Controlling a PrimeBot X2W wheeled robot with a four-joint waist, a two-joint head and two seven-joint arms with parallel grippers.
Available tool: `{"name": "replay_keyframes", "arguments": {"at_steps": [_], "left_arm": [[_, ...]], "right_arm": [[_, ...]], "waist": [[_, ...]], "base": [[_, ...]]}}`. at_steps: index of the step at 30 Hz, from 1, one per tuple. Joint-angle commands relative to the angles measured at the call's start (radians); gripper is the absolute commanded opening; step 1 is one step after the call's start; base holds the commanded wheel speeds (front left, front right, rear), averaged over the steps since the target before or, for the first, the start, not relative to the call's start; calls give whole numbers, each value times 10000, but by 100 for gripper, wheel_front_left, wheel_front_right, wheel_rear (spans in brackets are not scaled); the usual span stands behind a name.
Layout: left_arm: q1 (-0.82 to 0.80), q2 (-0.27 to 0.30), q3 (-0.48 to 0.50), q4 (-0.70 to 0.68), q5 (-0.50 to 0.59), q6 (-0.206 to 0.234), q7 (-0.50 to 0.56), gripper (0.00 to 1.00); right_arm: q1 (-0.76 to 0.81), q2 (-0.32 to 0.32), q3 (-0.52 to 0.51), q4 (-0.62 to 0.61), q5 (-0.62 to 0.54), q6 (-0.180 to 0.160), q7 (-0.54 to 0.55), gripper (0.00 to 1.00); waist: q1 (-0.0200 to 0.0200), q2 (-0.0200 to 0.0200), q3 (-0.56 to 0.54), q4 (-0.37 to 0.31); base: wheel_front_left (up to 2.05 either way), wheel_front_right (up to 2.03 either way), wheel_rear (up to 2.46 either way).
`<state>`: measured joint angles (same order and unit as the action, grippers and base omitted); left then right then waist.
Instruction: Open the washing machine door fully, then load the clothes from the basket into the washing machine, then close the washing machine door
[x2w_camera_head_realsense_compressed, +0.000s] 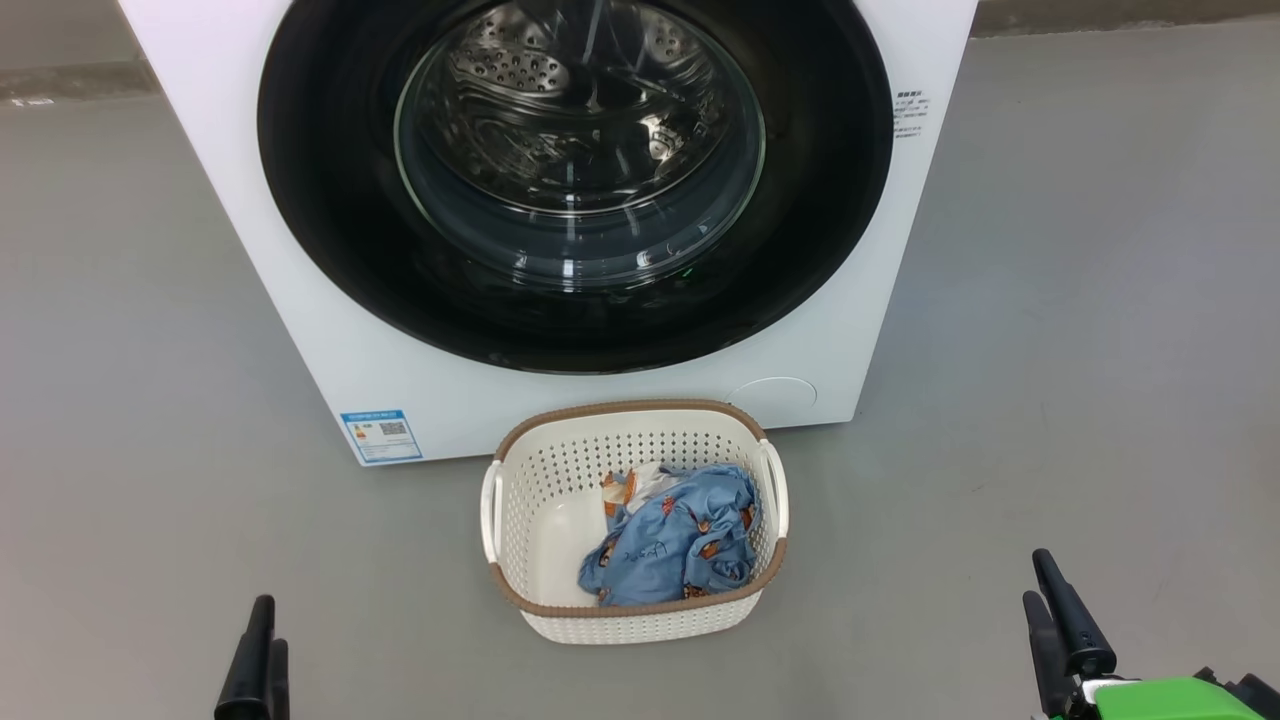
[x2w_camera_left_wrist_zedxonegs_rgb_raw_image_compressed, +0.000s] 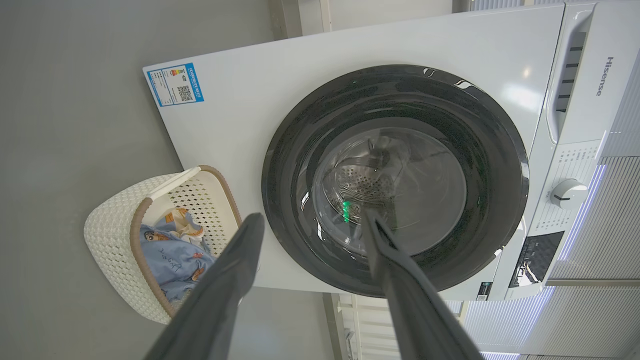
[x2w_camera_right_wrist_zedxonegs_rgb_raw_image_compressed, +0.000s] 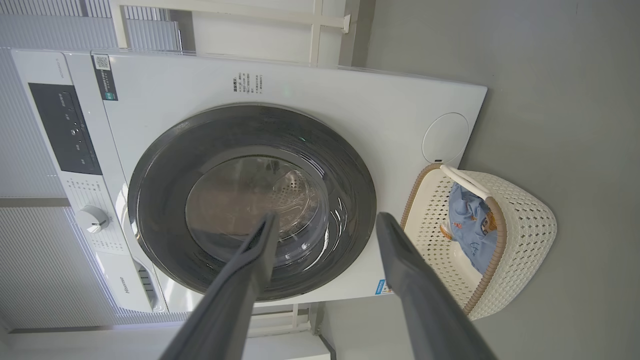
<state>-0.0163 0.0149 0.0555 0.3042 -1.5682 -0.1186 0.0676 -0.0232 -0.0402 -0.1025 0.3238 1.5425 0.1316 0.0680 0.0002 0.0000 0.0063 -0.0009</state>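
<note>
The white washing machine (x2w_camera_head_realsense_compressed: 300, 330) stands ahead with its round black-rimmed door (x2w_camera_head_realsense_compressed: 330, 220) slightly ajar; the steel drum shows through the glass. The same door (x2w_camera_left_wrist_zedxonegs_rgb_raw_image_compressed: 285, 165) (x2w_camera_right_wrist_zedxonegs_rgb_raw_image_compressed: 160, 165) appears in both wrist views. On the floor right before the machine sits the cream basket (x2w_camera_head_realsense_compressed: 520, 510) with light-blue clothes (x2w_camera_head_realsense_compressed: 665, 545) bunched in its right half. My left gripper (x2w_camera_head_realsense_compressed: 262, 640) rests low at the left, well short of the basket. My right gripper (x2w_camera_head_realsense_compressed: 1052, 590) rests low at the right. Both stand open and empty, as the left gripper (x2w_camera_left_wrist_zedxonegs_rgb_raw_image_compressed: 310, 220) and right gripper (x2w_camera_right_wrist_zedxonegs_rgb_raw_image_compressed: 325, 220) show.
Grey floor (x2w_camera_head_realsense_compressed: 130, 420) stretches on both sides of the machine and basket. A round cap (x2w_camera_head_realsense_compressed: 775, 392) and a blue label sticker (x2w_camera_head_realsense_compressed: 380, 435) sit low on the machine's front. The control panel and knob (x2w_camera_left_wrist_zedxonegs_rgb_raw_image_compressed: 567, 192) lie above the door.
</note>
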Motion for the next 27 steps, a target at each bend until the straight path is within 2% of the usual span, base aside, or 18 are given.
{"name": "replay_keyframes", "arguments": {"at_steps": [1, 12, 27], "left_arm": [[-374, 219, 4, -344, 293, -18, -132, 100], [-452, 303, -104, -437, 1185, -28, -426, 100], [-547, 454, -272, -544, 3015, -42, -867, 100]], "right_arm": [[-557, -206, 177, -284, -279, 0, -145, 100], [-769, -375, 394, -378, -1401, -1, -439, 100], [-1016, -577, 748, -421, -3415, -2, -878, 100]], "waist": [[-1, 0, 11, 1], [-1, 0, 60, 4], [-1, 0, 115, 33]], "base": [[0, 0, 0], [0, 0, 0], [0, 0, 0]]}}
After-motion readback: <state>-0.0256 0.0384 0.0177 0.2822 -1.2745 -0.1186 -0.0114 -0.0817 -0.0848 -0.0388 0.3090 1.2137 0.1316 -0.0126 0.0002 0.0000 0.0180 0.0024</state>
